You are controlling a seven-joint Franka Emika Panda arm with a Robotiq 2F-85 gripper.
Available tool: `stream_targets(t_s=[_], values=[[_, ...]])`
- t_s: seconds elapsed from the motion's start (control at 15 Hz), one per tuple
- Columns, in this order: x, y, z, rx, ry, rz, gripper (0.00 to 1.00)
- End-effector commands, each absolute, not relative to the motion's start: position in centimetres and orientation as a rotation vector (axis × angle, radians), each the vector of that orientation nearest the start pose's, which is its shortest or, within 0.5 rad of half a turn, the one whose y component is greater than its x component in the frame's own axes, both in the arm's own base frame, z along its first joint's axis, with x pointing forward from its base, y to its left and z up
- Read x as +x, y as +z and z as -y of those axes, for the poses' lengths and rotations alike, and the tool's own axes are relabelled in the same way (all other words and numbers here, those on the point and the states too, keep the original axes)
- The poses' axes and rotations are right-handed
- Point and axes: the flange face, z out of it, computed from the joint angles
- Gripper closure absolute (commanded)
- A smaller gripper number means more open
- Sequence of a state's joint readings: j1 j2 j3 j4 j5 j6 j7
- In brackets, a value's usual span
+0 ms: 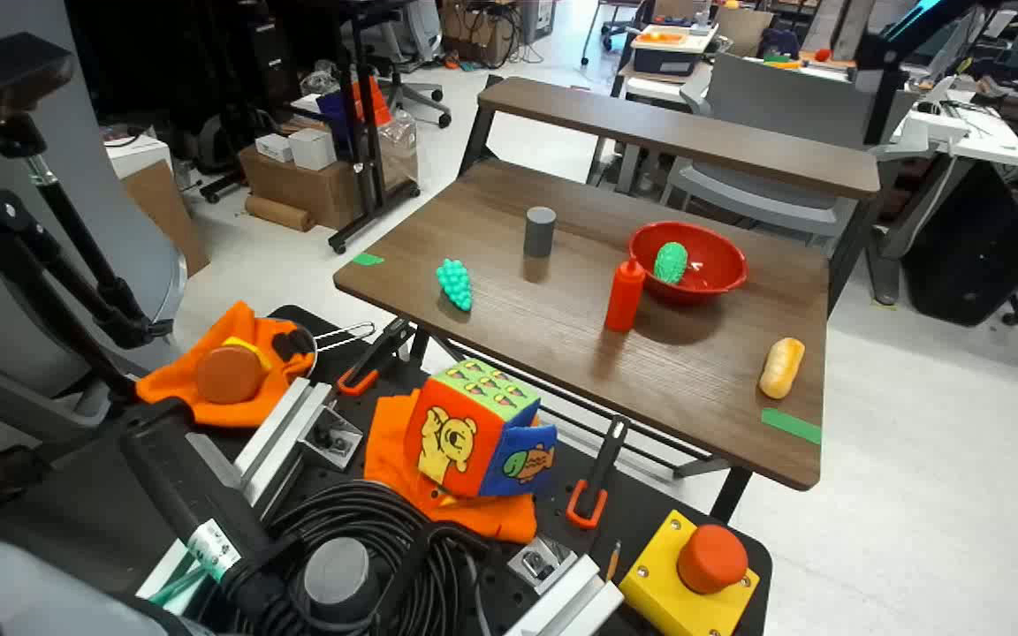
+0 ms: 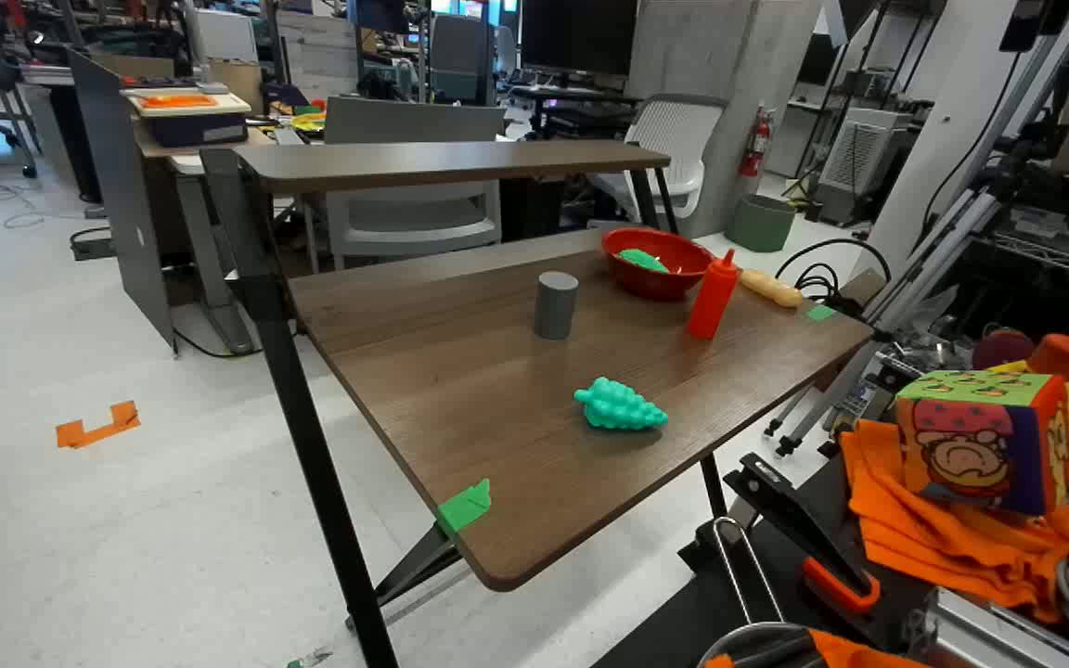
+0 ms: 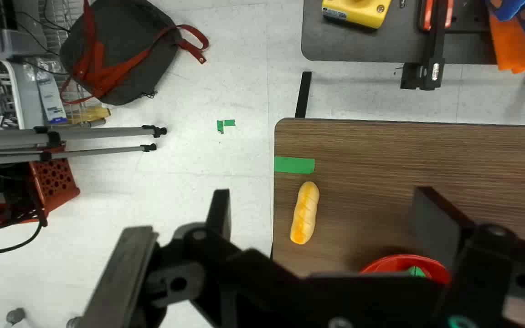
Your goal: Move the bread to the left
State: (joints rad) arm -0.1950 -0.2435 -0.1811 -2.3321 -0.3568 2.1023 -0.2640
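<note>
The pale floor (image 3: 208,159) is where a bad nudge would end, for the brown wood-topped table (image 1: 527,327) shows no lip at its right end, counting the side with the black board (image 3: 358,45) as near. Over that end is the gripper (image 3: 326,207), fingers spread wide and holding nothing, seemingly well above the wood. In the wrist view one finger appears beyond the right edge; brought straight down uncorrected, it might strike that edge or pass outside it.

The red bowl (image 1: 712,247) stands toward the far side, and the opposite finger could knock it if the descent drifts that way. Nearer and to its left, the red squeeze bottle (image 1: 624,300) stands upright; tall and narrow, it would probably topple if a low leftward carry met it.

The toy bread loaf (image 3: 305,212) lies just beside the right edge, its length running roughly near to far. Fingers closing left to right should meet its narrow sides, yet these are rounded, so a shallow or off-centre grip may let it roll or slip out. The green tape strip (image 3: 294,165) lies just nearer, apart from it; fingers too low there could scrape it up.
</note>
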Motion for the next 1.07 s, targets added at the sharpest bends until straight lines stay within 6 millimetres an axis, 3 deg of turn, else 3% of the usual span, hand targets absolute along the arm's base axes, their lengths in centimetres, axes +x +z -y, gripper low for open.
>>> stream_targets(t_s=[0.0, 0.6, 0.8, 1.0], values=[[43.0, 43.6, 19.0, -3.393, 0.119, 0.124, 0.00], [43.3, 43.2, 18.7, -3.410, 0.126, 0.103, 0.00], [45.7, 42.1, 18.1, -3.413, 0.164, 0.046, 0.00], [49.8, 39.2, 18.5, -3.373, 0.264, 0.065, 0.00]])
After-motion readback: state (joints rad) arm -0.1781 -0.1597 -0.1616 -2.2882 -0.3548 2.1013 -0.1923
